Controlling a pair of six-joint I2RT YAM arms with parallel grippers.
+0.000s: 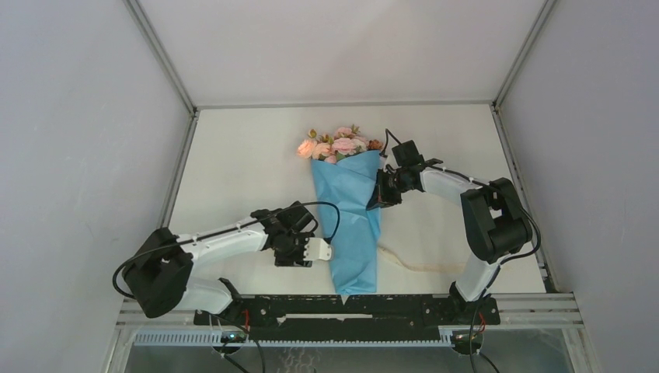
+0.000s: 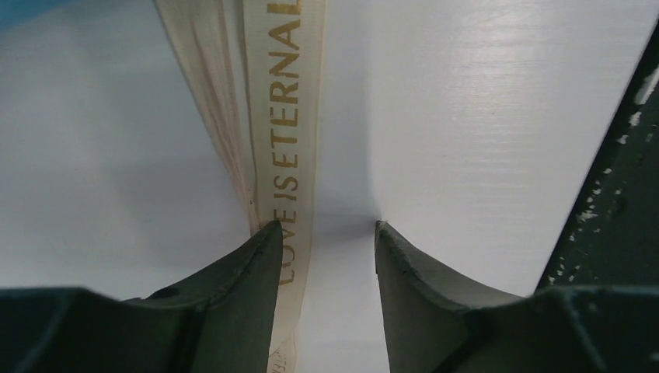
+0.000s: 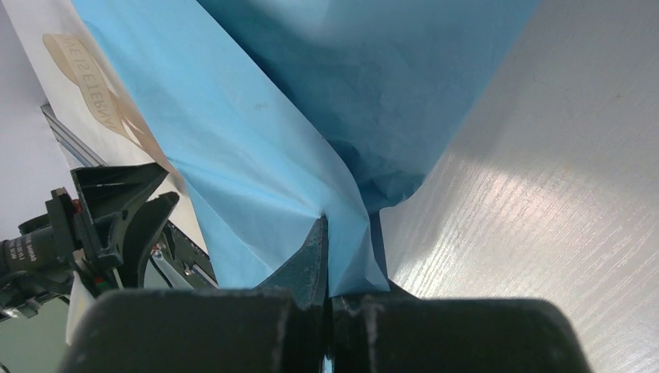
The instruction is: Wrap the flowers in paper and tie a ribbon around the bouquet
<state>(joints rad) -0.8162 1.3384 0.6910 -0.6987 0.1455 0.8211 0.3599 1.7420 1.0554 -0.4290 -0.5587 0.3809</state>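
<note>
While the right gripper (image 1: 383,194) holds the paper (image 1: 353,233) in closed jaws at the 3 o'clock edge of the bouquet (image 1: 347,203), the wrap depends on that one hold. If the thin sheet slides out of the fingers, or tears at the puckered fold seen in the right wrist view, the cone would likely spring open. The flowers (image 1: 336,145), at the 12 o'clock end, could then spill onto the table (image 1: 233,171).

The left gripper (image 1: 317,250) sits just beside the cone at 9 o'clock, near its narrow 6 o'clock tail, with its jaws partly apart. The ribbon (image 2: 291,116) runs between them and lies against one finger (image 2: 241,272) but is not clamped, so I judge that nothing secures that end. Any arm motion could drag it or leave it slack, and no knot shows. Another length of it trails on the table at 4 o'clock of the cone. Whether the strip passes under the paper cannot be told. A pull from either side might also swing the light bouquet round, since only the pinch restrains it.
</note>
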